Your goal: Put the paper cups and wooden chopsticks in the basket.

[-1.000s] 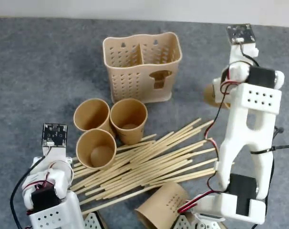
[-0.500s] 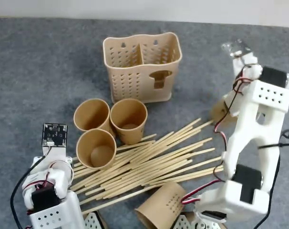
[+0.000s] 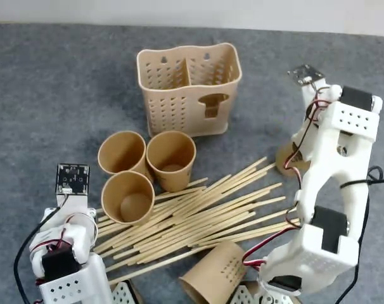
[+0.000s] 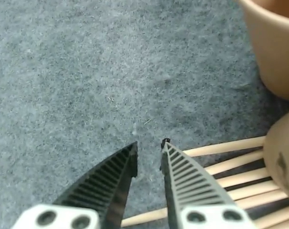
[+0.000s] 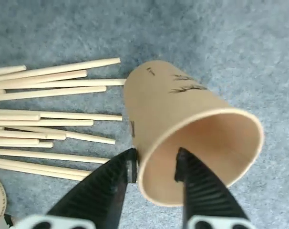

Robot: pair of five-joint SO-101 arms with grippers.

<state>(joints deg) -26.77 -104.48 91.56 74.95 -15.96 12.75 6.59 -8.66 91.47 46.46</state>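
Found right pincer opening around the rim of a tipped paper cup, one finger inside for a likely lifting hold, beside the chopsticks, apart from the basket; left pincer slightly parted, empty, over the counter.
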